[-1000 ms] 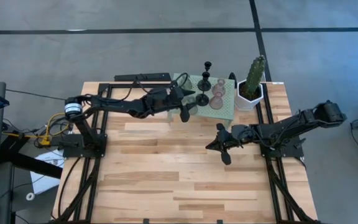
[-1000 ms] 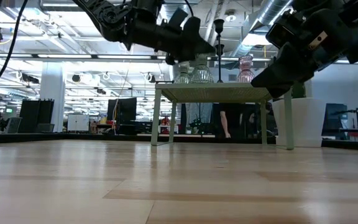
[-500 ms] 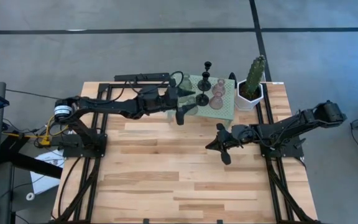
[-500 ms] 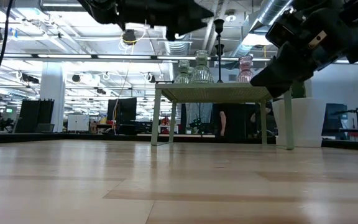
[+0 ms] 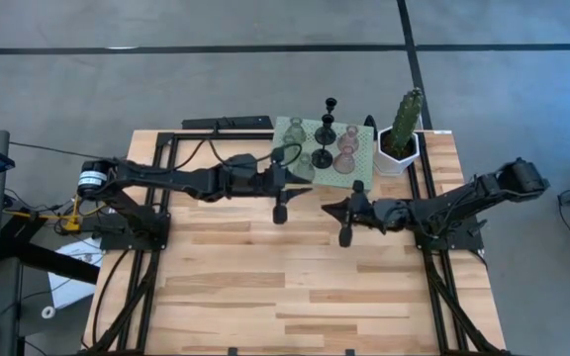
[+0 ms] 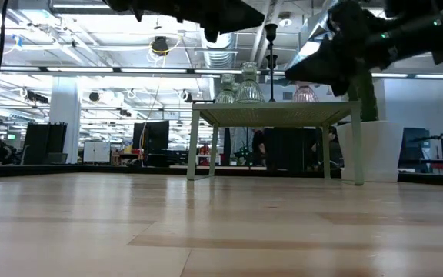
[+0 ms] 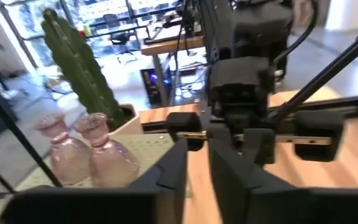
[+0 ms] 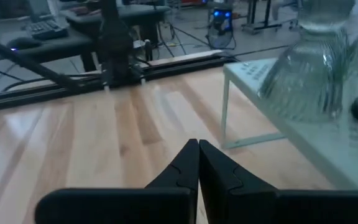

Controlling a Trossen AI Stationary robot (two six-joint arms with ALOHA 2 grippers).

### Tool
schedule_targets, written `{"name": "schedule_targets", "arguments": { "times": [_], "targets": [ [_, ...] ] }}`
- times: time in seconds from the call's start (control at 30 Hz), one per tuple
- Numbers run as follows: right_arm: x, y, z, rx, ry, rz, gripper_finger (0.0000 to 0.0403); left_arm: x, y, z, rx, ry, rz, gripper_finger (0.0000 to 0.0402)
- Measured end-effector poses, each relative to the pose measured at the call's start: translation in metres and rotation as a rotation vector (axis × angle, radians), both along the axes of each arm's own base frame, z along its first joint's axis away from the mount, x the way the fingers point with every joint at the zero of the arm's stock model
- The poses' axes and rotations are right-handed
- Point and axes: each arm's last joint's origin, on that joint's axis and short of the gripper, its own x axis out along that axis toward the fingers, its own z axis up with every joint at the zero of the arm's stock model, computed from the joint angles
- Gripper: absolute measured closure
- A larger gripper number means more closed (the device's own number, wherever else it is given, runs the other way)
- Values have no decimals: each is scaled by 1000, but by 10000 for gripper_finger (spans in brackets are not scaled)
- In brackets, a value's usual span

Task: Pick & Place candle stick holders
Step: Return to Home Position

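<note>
The candle stick holders stand by their bases on a mint perforated stand (image 5: 283, 127) at the table's far side: a black thin-stemmed one (image 5: 326, 131), pinkish glass ones (image 5: 345, 154) and pale green glass ones (image 5: 296, 127). My left gripper (image 5: 279, 210) hovers over the wood just in front of the stand's near left corner, its fingers (image 7: 173, 171) apart by a narrow gap with nothing between them. My right gripper (image 5: 342, 232) hangs to its right, in front of the stand, shut and empty (image 8: 197, 165). The two grippers face each other.
A green cactus in a white pot (image 5: 400, 138) stands right of the stand. Black arm frames (image 5: 156, 198) run along the table's left and right sides. Bare wood (image 5: 295, 287) lies between the grippers and the near edge.
My left gripper has drawn back from the stand toward the near edge and risen, and its fingers have closed to a narrow gap. My right gripper has shifted a little toward the table's far side and tipped up toward level. The holders have stayed put.
</note>
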Motion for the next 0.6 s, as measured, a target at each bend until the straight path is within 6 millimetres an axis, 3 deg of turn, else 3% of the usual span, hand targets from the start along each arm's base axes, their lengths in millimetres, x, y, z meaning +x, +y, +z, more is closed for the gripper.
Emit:
{"name": "schedule_targets", "arguments": {
  "times": [0.13,0.37,0.6],
  "targets": [
    [20,8,4,-37,21,13,403,0,-9,-2,68,33,73,391],
    [61,12,-1,-128,84,-129,403,-1,-24,-9,113,115,223,397],
    [85,15,11,-224,81,-220,403,-15,-37,-8,138,190,320,396]
  ]
}}
